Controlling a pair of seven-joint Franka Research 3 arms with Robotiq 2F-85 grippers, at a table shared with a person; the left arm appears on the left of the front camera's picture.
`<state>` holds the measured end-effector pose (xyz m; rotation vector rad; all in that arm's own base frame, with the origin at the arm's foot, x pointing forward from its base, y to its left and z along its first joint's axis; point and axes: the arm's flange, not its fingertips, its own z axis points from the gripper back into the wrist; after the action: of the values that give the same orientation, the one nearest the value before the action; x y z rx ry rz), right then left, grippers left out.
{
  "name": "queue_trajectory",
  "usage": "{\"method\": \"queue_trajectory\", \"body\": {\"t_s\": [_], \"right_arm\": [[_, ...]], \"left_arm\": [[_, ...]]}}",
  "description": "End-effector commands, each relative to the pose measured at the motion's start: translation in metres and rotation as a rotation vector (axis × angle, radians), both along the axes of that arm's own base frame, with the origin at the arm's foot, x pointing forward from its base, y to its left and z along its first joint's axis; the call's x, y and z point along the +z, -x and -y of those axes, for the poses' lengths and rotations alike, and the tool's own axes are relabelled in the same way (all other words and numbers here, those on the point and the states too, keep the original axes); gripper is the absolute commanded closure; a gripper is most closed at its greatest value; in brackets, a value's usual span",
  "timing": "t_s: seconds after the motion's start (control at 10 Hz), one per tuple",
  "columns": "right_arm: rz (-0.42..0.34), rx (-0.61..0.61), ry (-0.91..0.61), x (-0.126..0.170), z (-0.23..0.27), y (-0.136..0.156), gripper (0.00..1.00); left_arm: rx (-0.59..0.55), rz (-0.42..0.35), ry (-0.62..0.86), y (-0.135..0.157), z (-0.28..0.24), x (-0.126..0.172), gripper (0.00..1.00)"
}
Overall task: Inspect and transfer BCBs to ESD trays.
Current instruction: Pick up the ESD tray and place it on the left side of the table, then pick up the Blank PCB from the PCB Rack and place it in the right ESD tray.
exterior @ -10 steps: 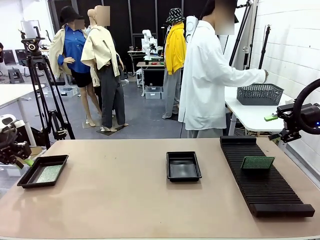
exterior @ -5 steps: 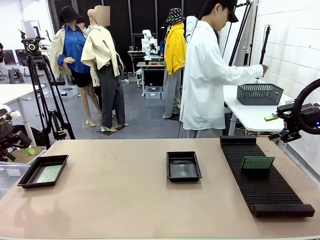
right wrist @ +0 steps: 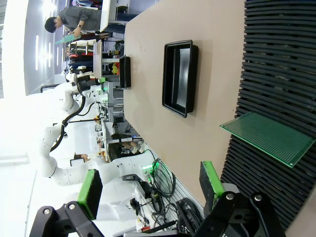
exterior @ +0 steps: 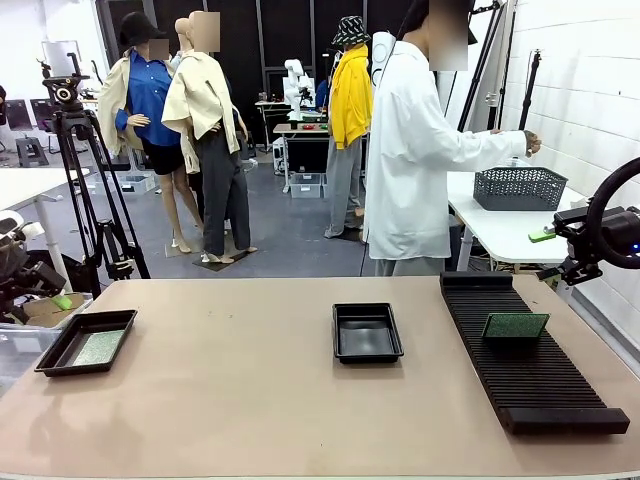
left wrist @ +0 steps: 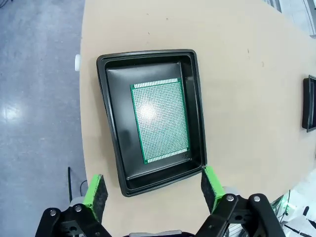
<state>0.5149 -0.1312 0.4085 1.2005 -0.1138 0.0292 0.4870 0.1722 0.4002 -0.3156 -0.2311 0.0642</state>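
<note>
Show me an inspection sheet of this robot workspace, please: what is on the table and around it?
Surface: tan table.
Job's things: left tray holds one green board lying flat; middle tray empty; a second green board stands tilted in the black slotted rack.
Clutter: nothing seen.
Grippers: left gripper open above the left tray; right gripper open, facing the rack.
Cables: black cable loops near the right gripper.
Surroundings: person in a white coat at a side table with a grey basket; camera tripod at left.
</note>
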Motion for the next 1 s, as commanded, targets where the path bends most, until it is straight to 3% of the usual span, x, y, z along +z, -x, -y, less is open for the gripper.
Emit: {"method": "queue_trajectory", "body": {"t_s": [0.0,0.9], "right_arm": [[-0.01,-0.009,0.006,0.0007,-0.0027,0.0005,0.0],[-0.01,-0.009,0.006,0.0007,-0.0027,0.0005,0.0]], "left_arm": [[-0.001,0.006,0.001,-0.0005,-0.0018,0.0015,0.0],[-0.001,0.006,0.001,-0.0005,-0.0018,0.0015,0.0]]}}
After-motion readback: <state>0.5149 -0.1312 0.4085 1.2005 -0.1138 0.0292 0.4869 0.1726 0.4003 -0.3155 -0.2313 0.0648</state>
